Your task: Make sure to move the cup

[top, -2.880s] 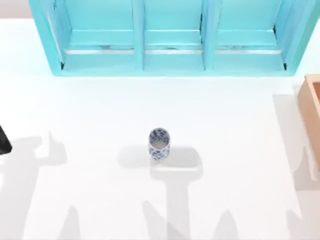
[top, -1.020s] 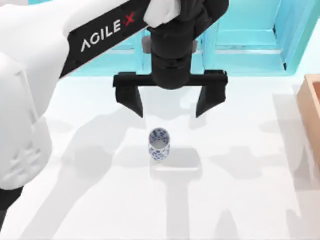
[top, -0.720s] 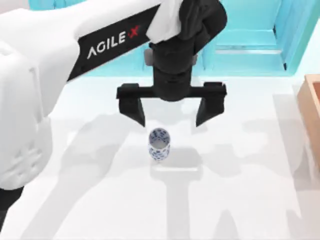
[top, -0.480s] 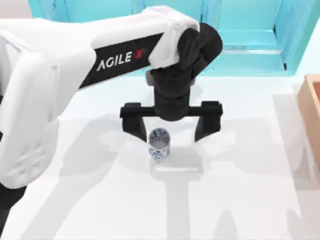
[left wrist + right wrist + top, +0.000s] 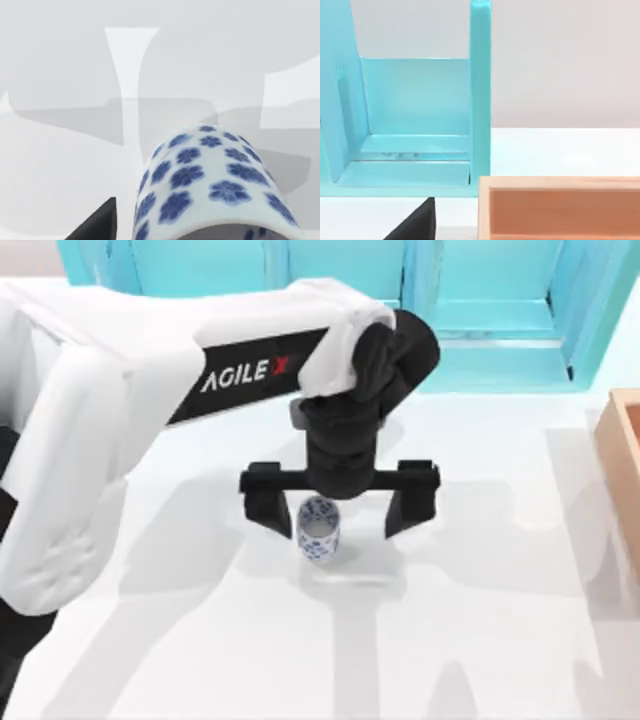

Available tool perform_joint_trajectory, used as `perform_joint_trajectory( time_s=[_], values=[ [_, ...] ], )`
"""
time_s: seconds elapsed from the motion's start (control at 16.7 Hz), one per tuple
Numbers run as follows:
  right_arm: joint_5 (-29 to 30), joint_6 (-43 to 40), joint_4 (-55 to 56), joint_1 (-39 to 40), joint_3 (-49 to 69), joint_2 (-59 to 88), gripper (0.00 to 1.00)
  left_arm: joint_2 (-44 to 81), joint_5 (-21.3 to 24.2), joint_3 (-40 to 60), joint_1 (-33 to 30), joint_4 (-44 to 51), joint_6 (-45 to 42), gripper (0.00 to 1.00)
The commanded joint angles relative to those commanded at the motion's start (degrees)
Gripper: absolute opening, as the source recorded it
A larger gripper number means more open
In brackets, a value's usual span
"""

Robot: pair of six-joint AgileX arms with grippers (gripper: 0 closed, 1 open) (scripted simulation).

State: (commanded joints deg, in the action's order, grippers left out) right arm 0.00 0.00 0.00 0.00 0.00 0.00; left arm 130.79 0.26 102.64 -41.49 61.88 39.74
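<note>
- The left arm [image 5: 150, 370], white with the AgileX lettering on a black panel, reaches from the table's left side out over the middle of the white table [image 5: 500, 620].
- The left gripper [image 5: 338, 508] hangs over the table's middle with its fingers spread wide, one black finger [image 5: 266, 508] on each side of the cup and both clear of its wall; it has hold of nothing.
- The cup [image 5: 318, 530], white with blue flowers, stands upright on the table between those fingers, nearer the left-hand finger than the right-hand one.
- In the left wrist view the cup [image 5: 210, 185] sits close before the camera, with a black fingertip [image 5: 97, 225] just beside it.
- A turquoise shelf unit [image 5: 480, 300] with several open compartments stands along the far edge of the table.
- A wooden box [image 5: 625, 470] rests at the table's right edge, well apart from the cup.
- The right wrist view shows the shelf unit [image 5: 420, 115], the wooden box [image 5: 560, 207] and one black fingertip [image 5: 417, 222]; whether the right gripper is spread or closed cannot be told.
</note>
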Motion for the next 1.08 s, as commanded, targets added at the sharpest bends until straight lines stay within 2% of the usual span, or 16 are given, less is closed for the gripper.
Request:
perform_joint_trajectory(
  time_s=[0.72, 1.08],
  values=[
    [0.0, 0.0, 0.0, 0.0, 0.0, 0.0, 1.00, 0.0, 0.0, 0.0, 0.0, 0.0, 0.0, 0.02],
    [0.0, 0.0, 0.0, 0.0, 0.0, 0.0, 1.00, 0.0, 0.0, 0.0, 0.0, 0.0, 0.0, 0.00]
  ],
)
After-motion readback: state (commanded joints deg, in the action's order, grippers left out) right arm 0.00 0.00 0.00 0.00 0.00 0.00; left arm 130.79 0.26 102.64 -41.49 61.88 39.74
